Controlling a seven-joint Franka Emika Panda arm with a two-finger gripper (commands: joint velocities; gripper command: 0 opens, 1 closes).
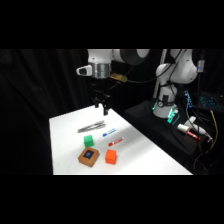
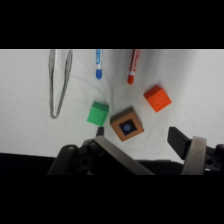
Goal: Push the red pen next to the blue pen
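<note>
The red pen (image 1: 116, 142) lies on the white table (image 1: 150, 155), with the blue pen (image 1: 108, 133) a short gap beyond it, roughly parallel. My gripper (image 1: 101, 107) hangs open and holds nothing above the table's far end, well clear of both pens. In the wrist view the red pen (image 2: 132, 67) and the blue pen (image 2: 98, 65) lie side by side near the top edge, apart from each other. There the open gripper (image 2: 139, 136) shows at the bottom, one dark fingertip (image 2: 177, 140) on the right.
Metal tongs (image 1: 92, 126) (image 2: 59, 82) lie beyond the blue pen. A green cube (image 1: 88, 140) (image 2: 98, 113), a brown box with a black square and blue dot on top (image 1: 88, 157) (image 2: 127, 124) and an orange cube (image 1: 110, 157) (image 2: 157, 98) sit close to the pens. Cables and gear lie right of the table.
</note>
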